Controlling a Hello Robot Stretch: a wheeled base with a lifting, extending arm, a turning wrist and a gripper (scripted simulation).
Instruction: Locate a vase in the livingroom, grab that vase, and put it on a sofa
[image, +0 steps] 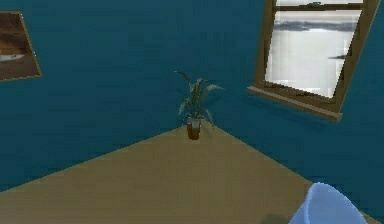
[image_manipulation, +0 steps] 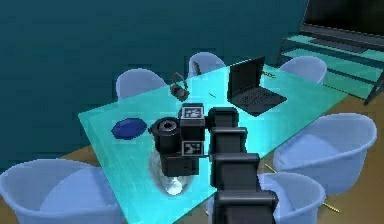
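Note:
My arm (image_manipulation: 240, 180) rises from the arm side view's bottom edge over a turquoise glass table (image_manipulation: 120, 115). At its far end are two white marker squares (image_manipulation: 192, 113), with the gripper (image_manipulation: 162, 131) just left of them. A pale, glassy vase-like shape (image_manipulation: 172, 170) sits at the gripper, over the tabletop. I cannot tell whether the gripper holds anything.
On the table lie an open laptop (image_manipulation: 254, 86), a dark blue flat object (image_manipulation: 128, 128) and a small dark item (image_manipulation: 181, 90). Several light blue chairs (image_manipulation: 330, 140) ring it. A TV stand (image_manipulation: 335, 50) stands behind. In the forward view, a potted plant (image: 193, 108) stands in a blue corner beside a window (image: 310, 50).

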